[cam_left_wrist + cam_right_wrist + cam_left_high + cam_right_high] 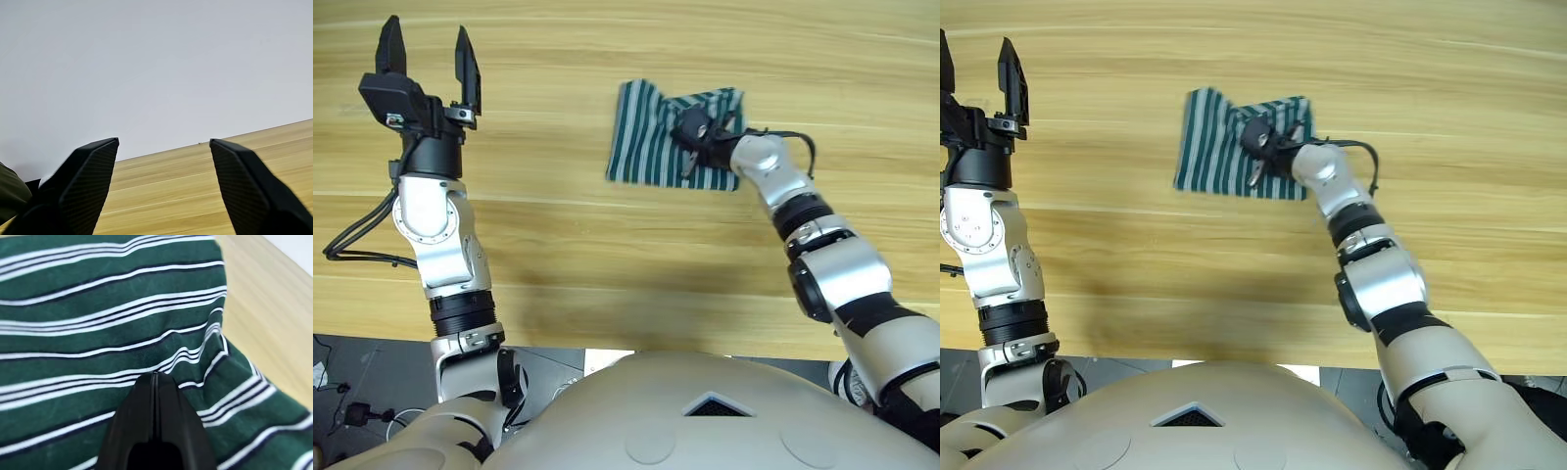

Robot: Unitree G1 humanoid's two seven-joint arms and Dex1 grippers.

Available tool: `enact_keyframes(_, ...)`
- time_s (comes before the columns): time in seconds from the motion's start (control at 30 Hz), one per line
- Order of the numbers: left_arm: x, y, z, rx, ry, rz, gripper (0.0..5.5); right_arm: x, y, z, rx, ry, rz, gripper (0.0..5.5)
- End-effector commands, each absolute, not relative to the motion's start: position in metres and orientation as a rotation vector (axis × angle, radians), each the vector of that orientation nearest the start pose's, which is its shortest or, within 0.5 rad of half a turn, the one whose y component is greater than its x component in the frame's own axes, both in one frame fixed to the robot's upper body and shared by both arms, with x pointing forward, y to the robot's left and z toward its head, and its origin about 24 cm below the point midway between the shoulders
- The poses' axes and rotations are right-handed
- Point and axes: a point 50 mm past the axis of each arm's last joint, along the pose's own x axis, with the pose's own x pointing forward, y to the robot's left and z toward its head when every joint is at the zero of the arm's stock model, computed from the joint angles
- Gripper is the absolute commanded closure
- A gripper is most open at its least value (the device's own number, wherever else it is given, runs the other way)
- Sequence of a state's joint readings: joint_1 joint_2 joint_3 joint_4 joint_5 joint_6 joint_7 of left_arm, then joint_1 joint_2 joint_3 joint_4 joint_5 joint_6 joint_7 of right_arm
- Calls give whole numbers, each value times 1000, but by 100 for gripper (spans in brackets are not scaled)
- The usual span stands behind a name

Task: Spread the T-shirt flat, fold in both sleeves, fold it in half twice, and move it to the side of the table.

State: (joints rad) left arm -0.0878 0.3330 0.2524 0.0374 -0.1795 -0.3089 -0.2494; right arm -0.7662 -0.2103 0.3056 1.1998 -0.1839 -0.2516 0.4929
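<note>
Left jaws wide apart, empty, raised over surface (607, 245). Right jaws closed tight, tips pressed onto folded shirt (641, 137).

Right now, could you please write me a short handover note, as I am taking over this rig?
Left claw: open, holding nothing, raised over the table on the robot's left.
Right claw: shut, tips down on the striped T-shirt; cloth is pinched between them.
T-shirt: a small folded rectangle on the table, in front of the right arm.
Done, by the look of it: spreading, sleeves, both halvings.
Left: moving it to the side of the table.
</note>
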Motion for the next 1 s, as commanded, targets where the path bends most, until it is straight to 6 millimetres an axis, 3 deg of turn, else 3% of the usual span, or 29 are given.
enact_keyframes(0.03,252,249,107,225,-371,-36,203,318,-245,-19,-606,705,394,548)
enact_keyframes(0.2,245,248,104,224,-362,-30,203,262,-352,-20,-485,812,-110,548)
enact_keyframes(0.27,243,245,100,217,-351,-37,203,235,-375,-25,-406,822,-298,548)
enact_keyframes(0.33,240,240,95,206,-339,-46,203,218,-384,-32,-318,812,-412,548)
enact_keyframes(0.43,237,232,89,182,-323,-63,203,207,-389,-35,-267,771,-515,548)
enact_keyframes(0.53,237,219,80,166,-290,-111,203,215,-395,-21,-266,655,-557,548)
enact_keyframes(0.7,234,197,64,139,-251,-156,203,265,-380,23,-396,376,-446,548)
enact_keyframes(0.87,232,191,60,116,-258,-149,203,287,-364,55,-544,133,-405,548)
enact_keyframes(0.93,231,188,66,95,-313,-132,203,297,-348,81,-581,-65,-377,548)
enact_keyframes(1.0,231,182,78,90,-398,-109,203,304,-313,106,-533,-316,-289,548)
